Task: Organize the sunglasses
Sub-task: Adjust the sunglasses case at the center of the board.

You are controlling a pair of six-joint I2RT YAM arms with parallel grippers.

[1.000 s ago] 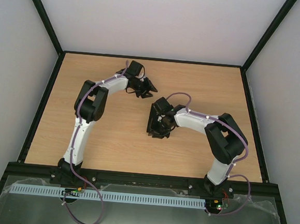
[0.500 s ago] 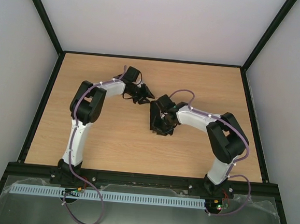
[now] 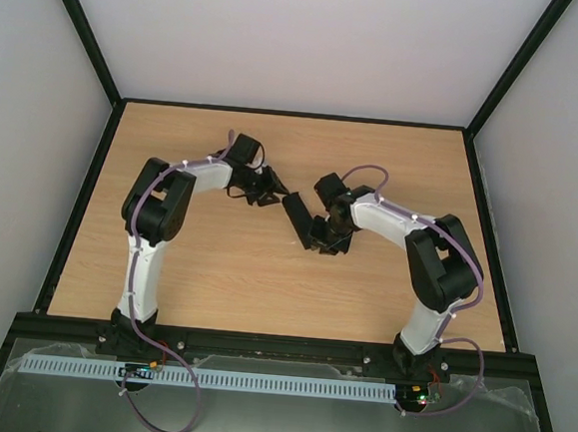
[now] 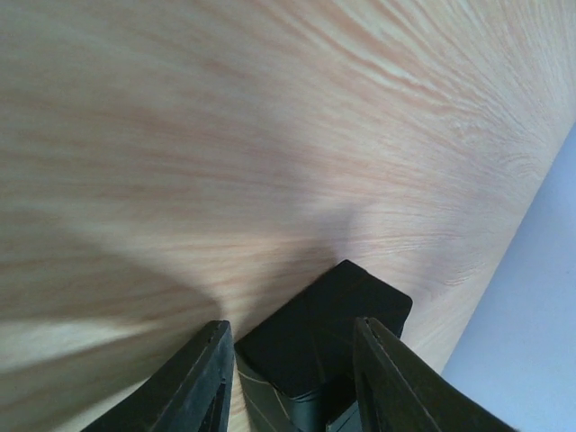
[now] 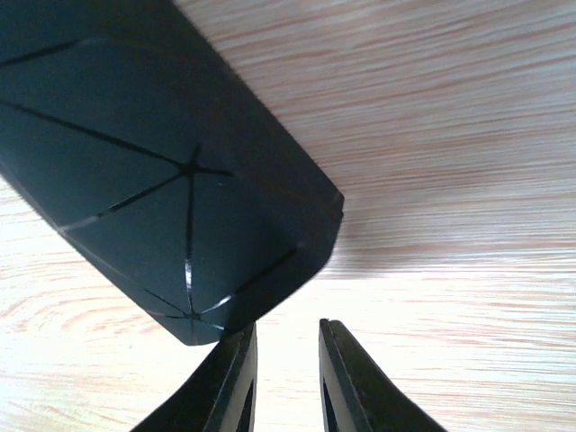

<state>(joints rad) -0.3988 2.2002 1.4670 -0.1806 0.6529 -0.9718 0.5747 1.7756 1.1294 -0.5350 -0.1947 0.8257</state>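
Left tool (image 3: pixel 272 190) stands parted astride one end of the black case (image 3: pixel 295 216) mid-worktop (image 3: pixel 165 266); whether its fingers (image 4: pixel 202 378) touch it is unclear. Right tool (image 3: pixel 320 241), nearly closed on nothing, sits just beside the case's other end, centre frame. Sunglasses show in no view, and both wrist views crop the case.
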